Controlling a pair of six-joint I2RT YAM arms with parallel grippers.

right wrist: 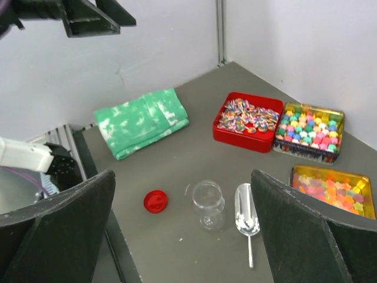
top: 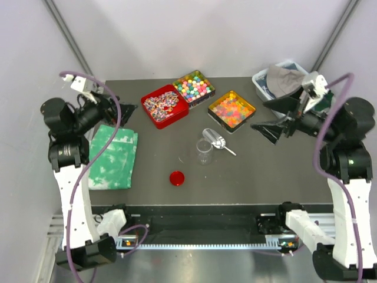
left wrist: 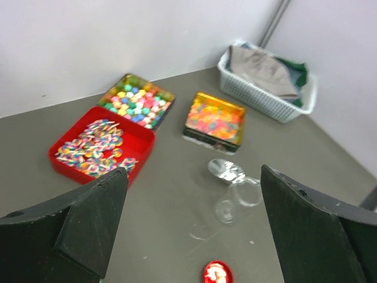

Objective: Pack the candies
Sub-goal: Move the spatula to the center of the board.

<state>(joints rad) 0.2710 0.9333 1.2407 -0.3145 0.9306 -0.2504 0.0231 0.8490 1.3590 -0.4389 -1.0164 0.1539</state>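
Nearby: jar, scoop beside candies (lid apart).

Illumination is bright, even and diffuse, from overhead. The dark desk carries only faint, soft shadows. The top view is sharp. The left wrist view is soft throughout, and the clear jar is nearly lost there. The right wrist view is crisper, and the metal scoop shows specular glare. The left claw and right claw appear as dark shapes with little surface detail.

Candies too small to tell apart, red lid cut by bottom edge.
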